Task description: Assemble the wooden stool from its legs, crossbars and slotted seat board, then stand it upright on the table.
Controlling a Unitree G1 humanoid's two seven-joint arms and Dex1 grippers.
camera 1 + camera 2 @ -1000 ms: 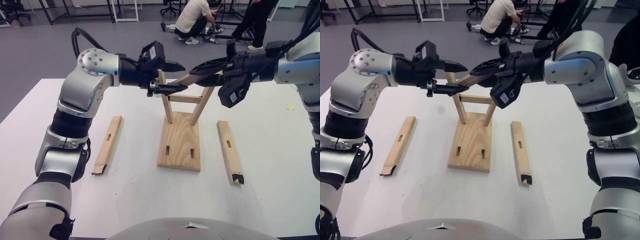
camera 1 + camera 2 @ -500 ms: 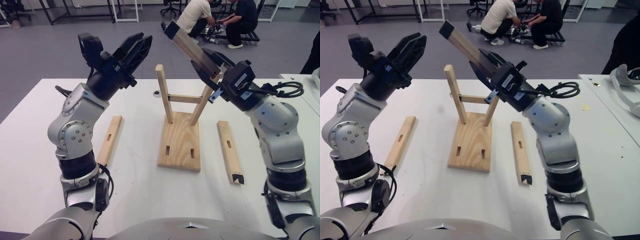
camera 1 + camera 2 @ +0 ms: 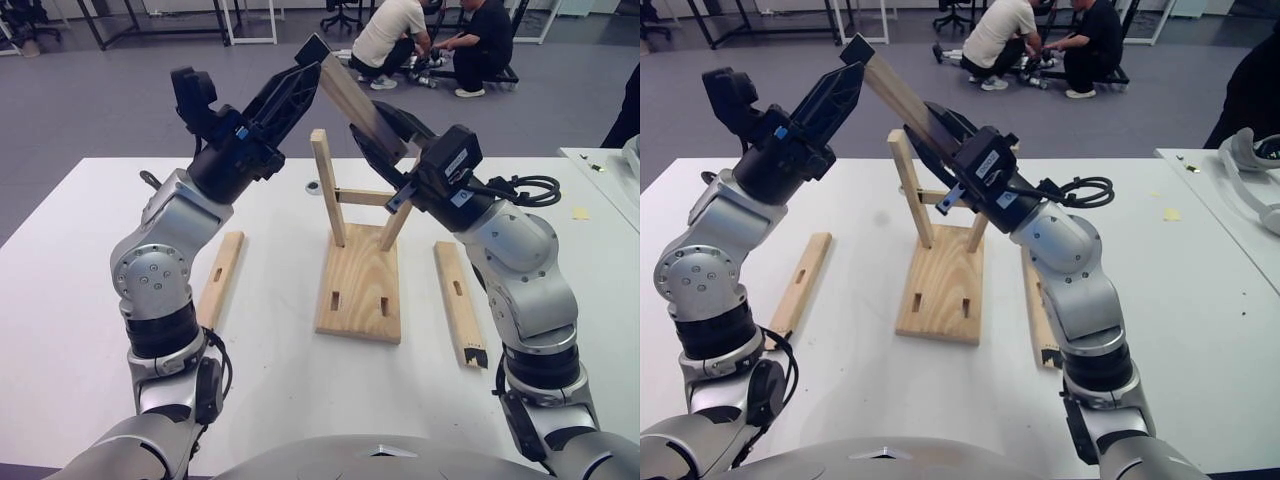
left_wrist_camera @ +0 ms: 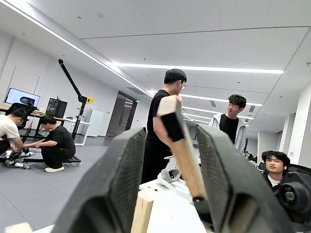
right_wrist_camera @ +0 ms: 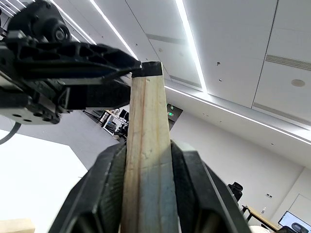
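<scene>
Stool leg is up in the air, tilted, clamped tight in the right gripper above the seat board, which lies flat on the table with two legs and a crossbar standing in it. Left gripper is partly open, fingers either side of that raised leg's top end.

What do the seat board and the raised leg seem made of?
Seat board: pale bare wood, likely pine; wavy grain shows. Raised leg: same light wood, straight grain; its black end may be paint or a cap.
</scene>
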